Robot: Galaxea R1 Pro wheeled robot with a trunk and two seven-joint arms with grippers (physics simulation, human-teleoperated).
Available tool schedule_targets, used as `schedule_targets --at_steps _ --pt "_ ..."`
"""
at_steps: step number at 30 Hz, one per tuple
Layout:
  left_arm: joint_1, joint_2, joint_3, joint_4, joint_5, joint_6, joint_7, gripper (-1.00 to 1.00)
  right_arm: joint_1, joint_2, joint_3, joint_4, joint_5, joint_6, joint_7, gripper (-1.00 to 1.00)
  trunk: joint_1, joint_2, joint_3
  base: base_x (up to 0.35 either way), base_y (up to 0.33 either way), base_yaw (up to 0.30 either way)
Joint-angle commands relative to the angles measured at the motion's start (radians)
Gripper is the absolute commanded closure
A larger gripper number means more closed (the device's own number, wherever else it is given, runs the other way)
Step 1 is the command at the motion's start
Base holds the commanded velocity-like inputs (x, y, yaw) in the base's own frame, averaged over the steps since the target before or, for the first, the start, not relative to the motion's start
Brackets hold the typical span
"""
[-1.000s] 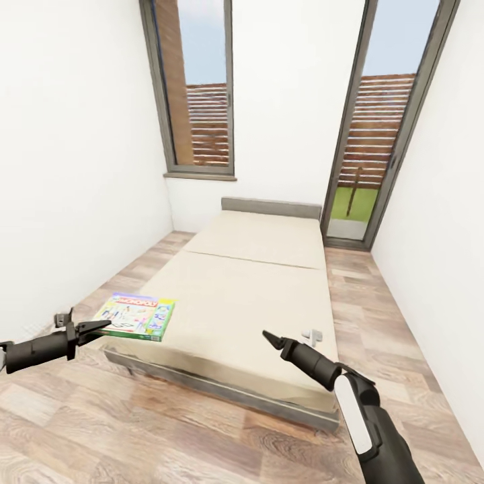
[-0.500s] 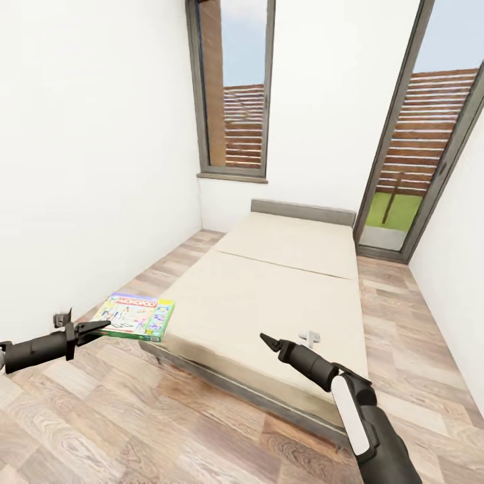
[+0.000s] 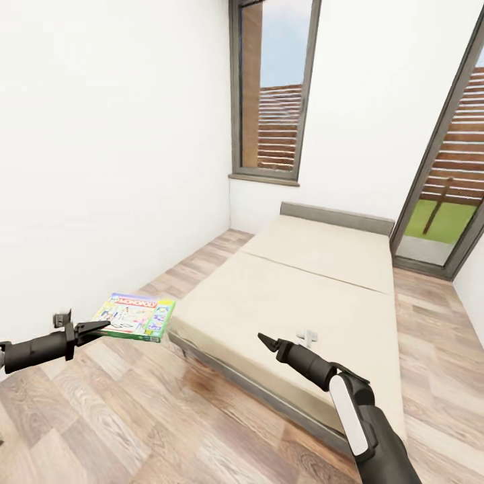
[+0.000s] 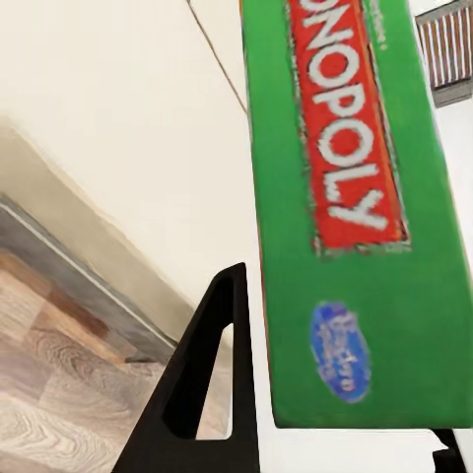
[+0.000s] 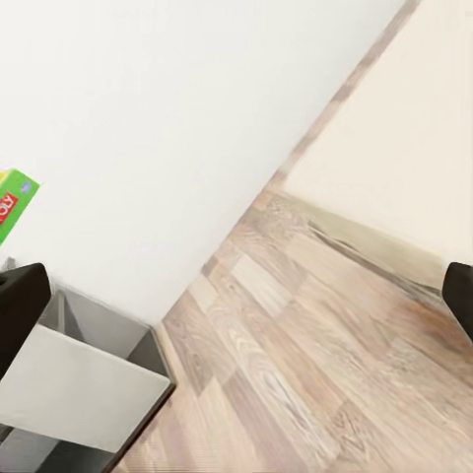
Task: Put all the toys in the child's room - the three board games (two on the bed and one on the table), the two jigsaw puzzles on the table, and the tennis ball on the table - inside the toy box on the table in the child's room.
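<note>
The bed [image 3: 296,296], beige and low, stands at the right on the wooden floor [image 3: 134,417]. The left tool [image 3: 91,329] holds the Monopoly board game [image 3: 134,316] by its near edge, in the air left of the bed. Such an edge grip could let it slip during turning. The right tool [image 3: 265,339] carries nothing; it stands wide open.

Monopoly box [image 3: 135,316] hangs over floor [image 3: 134,417], left of bed [image 3: 302,316].
</note>
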Motion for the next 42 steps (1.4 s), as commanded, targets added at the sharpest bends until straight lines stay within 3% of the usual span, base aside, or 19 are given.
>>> schedule_targets --at_steps 1,42 --pt "-0.001 0.000 0.001 0.000 0.003 0.006 -0.003 1.00 0.000 0.001 -0.003 -0.001 -0.005 0.008 0.002 -1.00 -0.004 0.007 0.002 0.000 0.000 0.292" --pt "-0.001 0.000 0.001 0.000 0.002 0.005 -0.002 1.00 -0.001 0.001 -0.001 -0.004 -0.005 0.007 0.010 -1.00 -0.161 0.294 0.131 0.000 0.000 0.292"
